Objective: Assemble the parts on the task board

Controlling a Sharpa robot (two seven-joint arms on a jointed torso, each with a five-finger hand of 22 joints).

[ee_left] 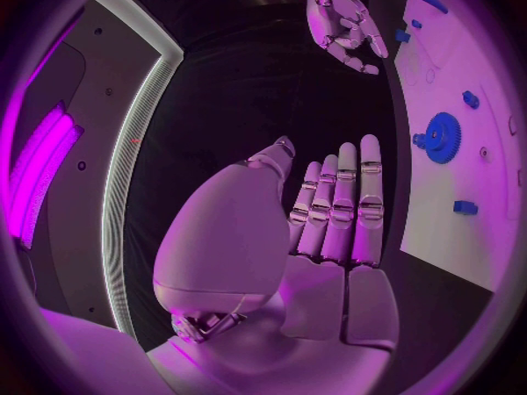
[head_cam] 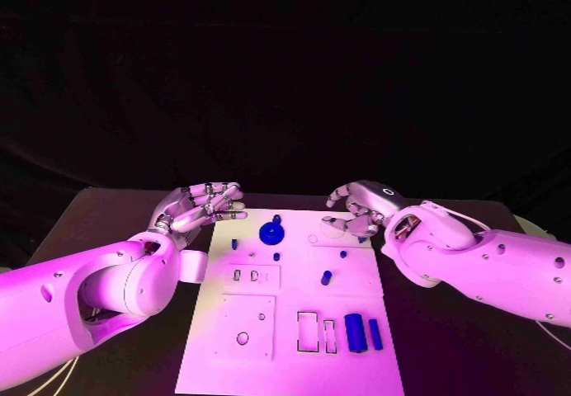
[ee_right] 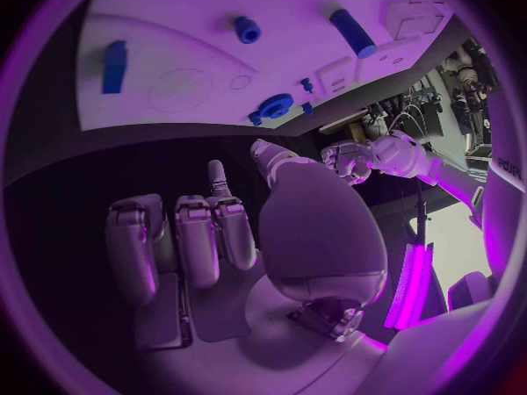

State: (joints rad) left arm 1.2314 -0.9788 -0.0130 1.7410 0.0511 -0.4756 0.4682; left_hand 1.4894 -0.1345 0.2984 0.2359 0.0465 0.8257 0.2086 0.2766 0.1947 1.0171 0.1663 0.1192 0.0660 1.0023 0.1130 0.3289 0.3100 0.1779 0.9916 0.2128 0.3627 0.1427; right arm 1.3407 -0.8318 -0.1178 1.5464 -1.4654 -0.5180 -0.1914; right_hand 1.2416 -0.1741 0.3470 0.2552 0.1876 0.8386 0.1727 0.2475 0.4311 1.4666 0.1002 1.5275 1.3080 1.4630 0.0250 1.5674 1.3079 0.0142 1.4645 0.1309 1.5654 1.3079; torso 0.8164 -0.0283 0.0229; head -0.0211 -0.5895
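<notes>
over the black table (head_cam: 131, 206), both hands' fingers (head_cam: 220, 198) hang loosely parted, holding nothing.

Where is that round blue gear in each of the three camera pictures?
Head view: the blue gear stands on the far part of the white task board, between the two hands.
Left wrist view: gear at the right, on the board.
Right wrist view: gear near the board's edge, above the hand.
Shared landmark: the white task board.
</notes>
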